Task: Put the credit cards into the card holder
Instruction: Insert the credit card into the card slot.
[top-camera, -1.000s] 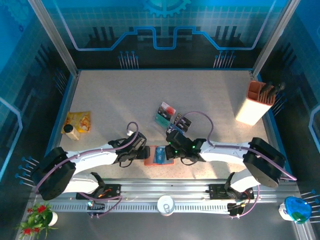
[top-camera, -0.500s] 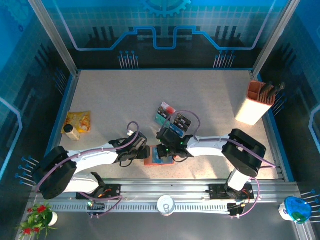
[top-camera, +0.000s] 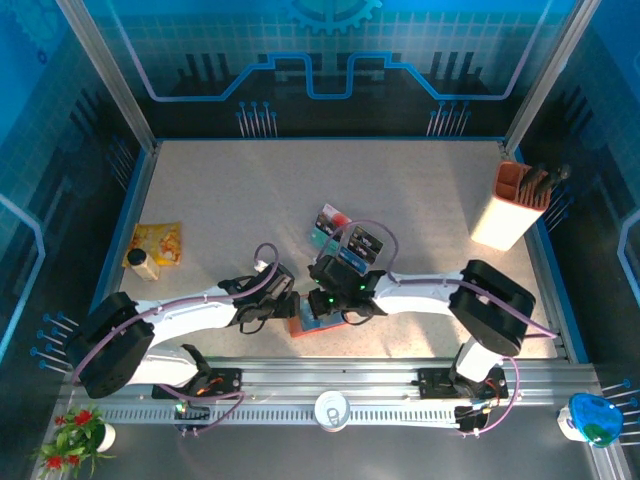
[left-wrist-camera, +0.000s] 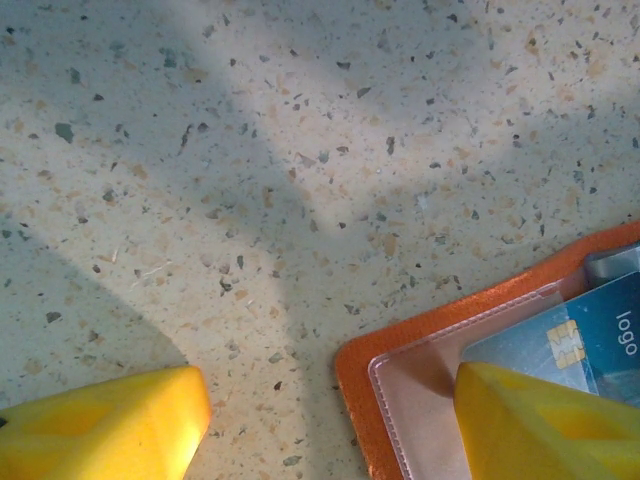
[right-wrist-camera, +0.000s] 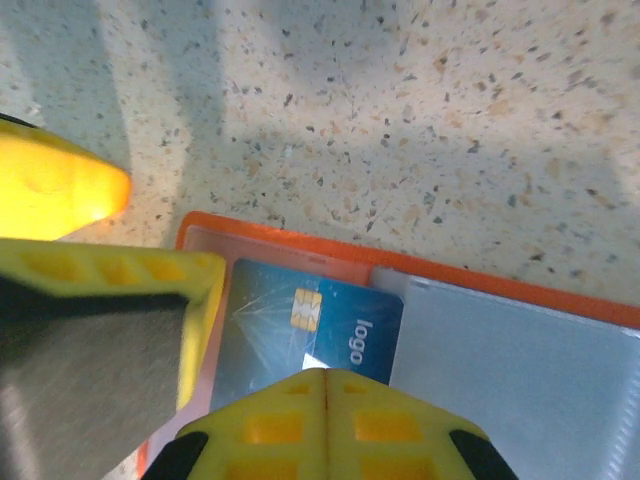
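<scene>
Card holder (top-camera: 298, 325) lies open by the near edge of the table (top-camera: 220, 200), a blue card (right-wrist-camera: 340, 320) inside it. The left gripper (left-wrist-camera: 320, 425) is spread wide, astride its corner. The right gripper (right-wrist-camera: 325, 385) is closed, seemingly pressing the card.

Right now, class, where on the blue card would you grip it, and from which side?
Probably its chip end, the short edge along the holder's far orange rim, approached from above. The blue card lies flat on the open card holder, so only an edge offers purchase.
</scene>
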